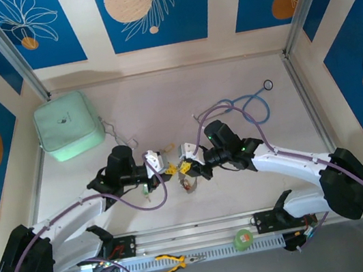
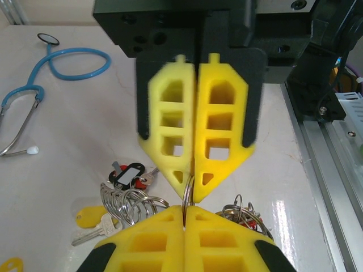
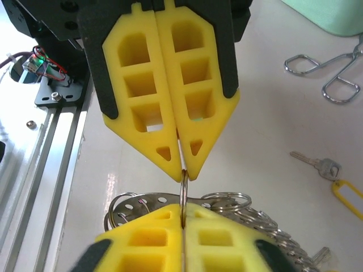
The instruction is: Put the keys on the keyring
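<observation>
Yellow left pincer [image 2: 184, 215], blue stethoscope [image 2: 82, 51], silvery keys [image 2: 102, 229] tagged yellow, black, red, blue leaf-patterned walls [image 1: 178, 29]

Keys [image 1: 188, 186] lie mid-table [image 1: 163, 104], stethoscope [image 1: 249, 108] behind right, pouch [image 1: 68, 125] behind left.

A pale table [image 1: 228, 80] bears a green pouch [image 1: 68, 125], stethoscope [image 2: 105, 62], forceps [image 3: 334, 61] and keys [image 2: 97, 229].

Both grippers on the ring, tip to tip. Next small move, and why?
Probably the right gripper holds while the left gripper opens briefly and closes on the ring again. Both are shut on the same keyring, tip to tip, and the yellow-tagged key lies loose on the table, apart from it.
</observation>
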`<state>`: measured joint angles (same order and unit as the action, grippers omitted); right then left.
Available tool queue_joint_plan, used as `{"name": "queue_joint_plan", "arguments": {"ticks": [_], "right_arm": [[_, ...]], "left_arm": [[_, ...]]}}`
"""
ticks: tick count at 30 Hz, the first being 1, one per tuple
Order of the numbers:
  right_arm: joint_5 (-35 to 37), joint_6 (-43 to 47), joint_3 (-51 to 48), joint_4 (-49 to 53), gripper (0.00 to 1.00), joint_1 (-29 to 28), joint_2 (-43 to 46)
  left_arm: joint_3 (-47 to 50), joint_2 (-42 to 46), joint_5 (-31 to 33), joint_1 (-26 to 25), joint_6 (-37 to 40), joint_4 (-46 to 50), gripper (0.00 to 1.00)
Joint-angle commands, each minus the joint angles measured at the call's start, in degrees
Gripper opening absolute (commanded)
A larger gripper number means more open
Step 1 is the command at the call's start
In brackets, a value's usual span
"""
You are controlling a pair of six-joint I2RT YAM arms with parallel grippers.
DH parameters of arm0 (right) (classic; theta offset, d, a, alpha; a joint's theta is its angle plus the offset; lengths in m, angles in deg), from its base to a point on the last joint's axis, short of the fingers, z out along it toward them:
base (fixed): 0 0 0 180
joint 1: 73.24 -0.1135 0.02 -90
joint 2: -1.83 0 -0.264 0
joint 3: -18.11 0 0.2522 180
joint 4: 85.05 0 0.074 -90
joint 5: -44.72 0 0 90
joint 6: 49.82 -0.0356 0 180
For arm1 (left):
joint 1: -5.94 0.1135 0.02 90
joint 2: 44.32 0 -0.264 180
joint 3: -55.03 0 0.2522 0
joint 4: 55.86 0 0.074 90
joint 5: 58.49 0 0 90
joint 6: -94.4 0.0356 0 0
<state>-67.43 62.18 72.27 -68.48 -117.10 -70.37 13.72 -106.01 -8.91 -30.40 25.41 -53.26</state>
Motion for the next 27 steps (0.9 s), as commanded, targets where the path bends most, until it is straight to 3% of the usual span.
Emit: {"name": "queue_joint_plan", "arguments": {"ticks": [1, 2, 3, 4, 6, 14, 22, 27], "right_arm": [[-1.9, 0.0, 2.8, 1.2, 0.0, -0.3, -0.3], [-1.7, 0.8, 3.5, 2.7, 0.0, -0.4, -0.4], [-1.1, 1.8, 4.4, 4.5, 0.0, -0.6, -0.5], [-0.4, 2.7, 5.2, 6.2, 0.0, -0.9, -0.5], [0.8, 4.6, 7.1, 9.8, 0.0, -1.3, -0.7], [8.1, 11.0, 15.8, 24.3, 0.0, -4.5, -4.4], [11.8, 12.4, 20.5, 29.3, 0.0, -5.4, -6.1], [11.1, 12.5, 21.2, 29.4, 0.0, -6.6, -6.8]], "left_arm": [[-0.3, 0.6, -0.7, 0.0, -0.1, -0.6, 0.0], [-0.6, 0.7, -0.4, 0.1, 0.2, 0.5, 0.0], [-1.2, 0.7, 0.4, 0.0, 0.7, 1.8, 0.05], [-1.6, 0.8, 1.0, 0.0, 1.4, 3.1, 0.17], [-2.3, 1.0, 1.6, 0.1, 2.9, 5.1, 0.25], [-4.4, 1.4, 2.0, 0.1, 5.4, 8.3, 0.21], [-3.9, 3.2, 0.7, 0.1, 6.2, 10.4, 0.31], [-3.4, 3.7, 1.1, 0.1, 5.9, 9.1, 0.22]]}}
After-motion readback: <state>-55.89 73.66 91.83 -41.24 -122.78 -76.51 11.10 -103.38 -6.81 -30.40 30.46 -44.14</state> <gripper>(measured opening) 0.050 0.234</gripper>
